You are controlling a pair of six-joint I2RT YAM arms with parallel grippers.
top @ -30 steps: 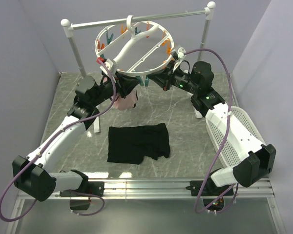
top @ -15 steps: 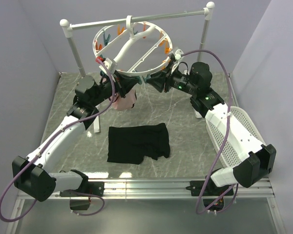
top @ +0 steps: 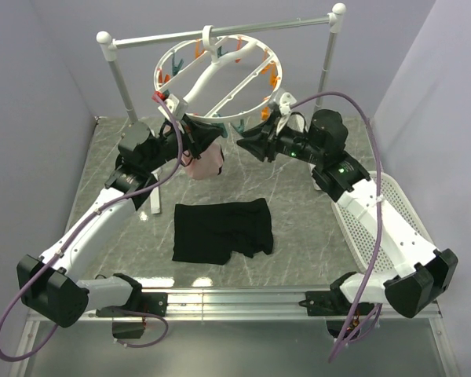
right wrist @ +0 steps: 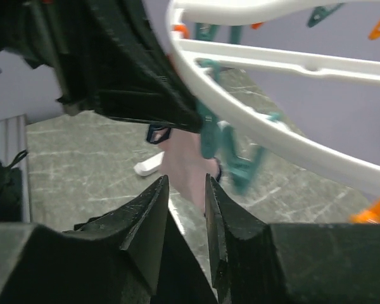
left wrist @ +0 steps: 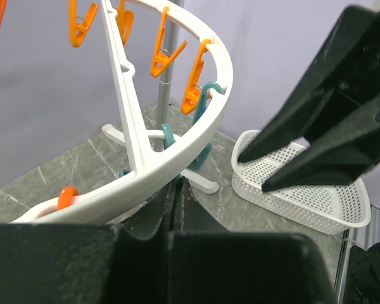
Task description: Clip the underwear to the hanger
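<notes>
The black underwear (top: pixel 222 230) lies flat on the table, in front of both arms and touched by neither. The white hanger ring (top: pixel 217 75) hangs from the rail, with orange and teal clothespins on its rim. A pink garment (top: pixel 205 161) hangs from its near rim. My left gripper (top: pixel 206 135) is shut, just under the near rim (left wrist: pixel 177 158), with nothing visible between its fingers. My right gripper (top: pixel 247 143) is open and empty, just right of the pink garment (right wrist: pixel 189 158) and below teal clothespins (right wrist: pixel 210 136). It also shows open in the left wrist view (left wrist: pixel 252 171).
The white-and-silver rail stand (top: pixel 220 33) crosses the back, with posts at the left and right and a white foot (left wrist: pixel 201 182) on the table. A white perforated basket (top: pixel 377 228) lies along the right side, under the right arm.
My right gripper has drawn back from the ring's right rim and now stands open. The ring has swung slightly up and to the right. The left gripper has barely moved.
</notes>
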